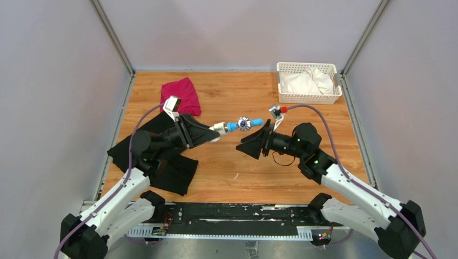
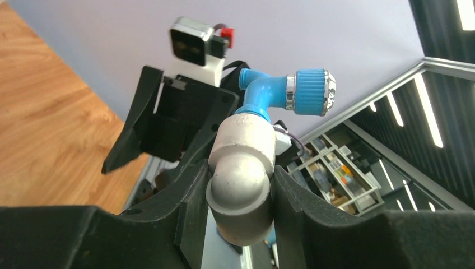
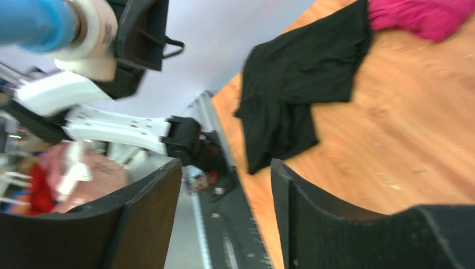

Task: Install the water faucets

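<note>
Faucet first, from the overhead camera: we see the small blue plastic tap held in the air above the wooden surface, between the two arms. Its stem is set into a white pipe fitting, which the left claw pinches. The right claw sits just beside the tap off its right end, and as far as we can tell it is not touching it. From the left wrist, that claw's two fingers press against the sides of the fitting's rounded elbow. The blue stem rises from the fitting's mouth, and the ribbed, silver-rimmed knob juts out to one side. From the right wrist, the fingers stand spread with nothing between them, and the tap is a blur in the upper left corner, well off the gap. We judge the tap light and rigid, smooth moulded plastic that is likely to slip or swivel in a two-finger hold. The knob probably turns on its own, so we would grip the blue body at its bend rather than the knob. We would squeeze firmly but without crushing it, and let the left claw brace the fitting.
</note>
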You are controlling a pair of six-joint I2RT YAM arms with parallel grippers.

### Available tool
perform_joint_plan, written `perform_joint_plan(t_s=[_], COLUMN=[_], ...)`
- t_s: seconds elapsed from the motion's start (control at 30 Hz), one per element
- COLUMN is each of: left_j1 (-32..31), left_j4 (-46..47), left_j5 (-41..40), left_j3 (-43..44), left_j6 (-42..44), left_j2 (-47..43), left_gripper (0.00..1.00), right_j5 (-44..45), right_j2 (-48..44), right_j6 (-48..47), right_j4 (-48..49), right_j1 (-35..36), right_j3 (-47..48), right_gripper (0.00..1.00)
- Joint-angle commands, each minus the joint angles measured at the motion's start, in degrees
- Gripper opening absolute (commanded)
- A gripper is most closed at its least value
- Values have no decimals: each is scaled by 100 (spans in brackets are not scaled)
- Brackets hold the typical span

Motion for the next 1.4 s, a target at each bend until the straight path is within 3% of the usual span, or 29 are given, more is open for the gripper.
perform_joint_plan(t_s=[0.0, 0.1, 0.23, 0.33, 0.53, 0.77, 1.03, 1.2, 1.37], left_j1=[84, 171, 259, 282, 287, 287, 287, 287, 287], left_j4=[-834, -1104, -1421, -1435, -1435, -1435, -1428, -1430, -1435], left_j5=[734, 1278, 1694, 1757, 1935, 2083, 1957, 1998, 2007], left_j3=[620, 765, 755, 648, 588, 607, 623, 606, 651], left_j6=[-152, -346, -394, -390, -331, -248, -105, -67, -9], left_j2=[219, 394, 521, 537, 572, 589, 614, 754, 866], left_gripper=[0, 0, 0, 0, 0, 0, 0, 0, 0], right_j5=[877, 975, 575, 551, 503, 128, -63, -121, -387], right_j2=[-943, -1723, -2526, -2804, -2387, -1541, -1114, -992, -783], right_j6=[-2330, -3431, -4508, -4830, -5076, -4881, -3559, -3112, -2782], right_j4=[-2229, -3091, -3294, -3425, -3421, -2915, -1724, -1392, -1181], right_j1=[-74, -84, -69, -67, -68, -72, -74, -67, -66], right_j3=[112, 284, 380, 606, 1112, 1634, 1462, 1420, 1406], right_gripper=[67, 68, 70, 81, 90, 92, 79, 74, 62])
